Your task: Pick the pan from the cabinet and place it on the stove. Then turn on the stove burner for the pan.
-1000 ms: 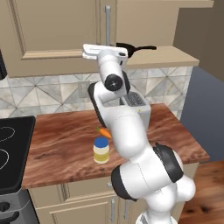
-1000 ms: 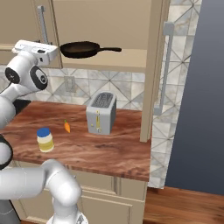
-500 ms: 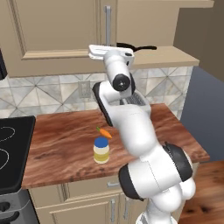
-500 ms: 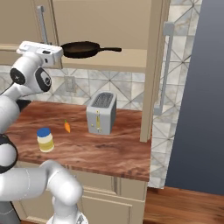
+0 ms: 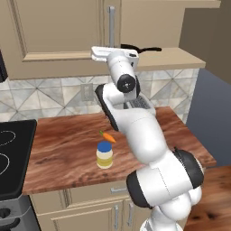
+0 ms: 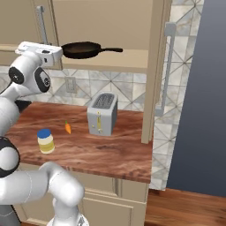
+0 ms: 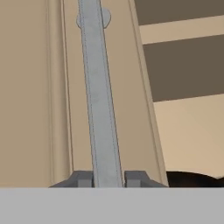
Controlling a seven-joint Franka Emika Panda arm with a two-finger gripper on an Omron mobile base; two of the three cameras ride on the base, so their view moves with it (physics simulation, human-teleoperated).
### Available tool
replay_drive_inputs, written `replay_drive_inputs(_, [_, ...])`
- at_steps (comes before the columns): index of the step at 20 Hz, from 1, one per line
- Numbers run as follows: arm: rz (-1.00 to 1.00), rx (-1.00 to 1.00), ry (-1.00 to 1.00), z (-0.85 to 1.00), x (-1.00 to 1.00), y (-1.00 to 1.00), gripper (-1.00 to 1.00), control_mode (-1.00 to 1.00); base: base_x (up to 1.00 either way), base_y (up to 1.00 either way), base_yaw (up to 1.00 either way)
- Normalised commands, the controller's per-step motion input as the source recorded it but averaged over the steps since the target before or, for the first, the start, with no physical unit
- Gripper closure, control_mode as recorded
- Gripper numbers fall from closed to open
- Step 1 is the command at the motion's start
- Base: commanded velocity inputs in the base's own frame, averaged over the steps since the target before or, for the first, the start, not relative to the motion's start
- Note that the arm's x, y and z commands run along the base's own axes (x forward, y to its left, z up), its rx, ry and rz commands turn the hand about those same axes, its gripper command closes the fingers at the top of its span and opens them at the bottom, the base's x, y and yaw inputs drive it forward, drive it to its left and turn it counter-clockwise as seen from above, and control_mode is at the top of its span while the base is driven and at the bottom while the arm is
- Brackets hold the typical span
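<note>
The dark pan [image 6: 81, 49] lies on the open shelf of the tan wall cabinet [image 6: 110, 60], its thin handle pointing right. In the left base view its handle [image 5: 145, 48] sticks out behind the hand. My gripper [image 7: 108, 177] is raised to the closed cabinet door [image 5: 54, 31] left of the pan. Its fingertips [image 7: 83, 178] are shut on either side of the door's vertical silver bar handle [image 7: 99, 96]. The pan's dark rim [image 7: 192, 179] shows just to the right. The gripper [image 6: 43, 43] holds the bar's lower end. The black stove [image 5: 11, 153] is at the far left, with its burner rings cut off by the edge.
A silver toaster [image 6: 102, 114] stands on the wooden counter below the shelf. A small carrot [image 6: 68, 128] and a yellow jar with a blue lid [image 6: 45, 140] sit nearer the front. The cabinet's right door [image 6: 156, 66] stands swung open, edge-on.
The jaws have closed onto the cabinet door's bar handle. The hand has shifted only slightly, and the pan has not moved.
</note>
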Motion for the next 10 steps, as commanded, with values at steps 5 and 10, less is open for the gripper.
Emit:
replay_drive_inputs(5, [0.0,0.0,0.03,0.0,-0.48,0.28,1.0,-1.0,0.0,0.0,0.0])
replay_drive_inputs(10, [0.0,0.01,0.02,0.0,-0.66,0.36,1.0,-1.0,0.0,0.0,0.0])
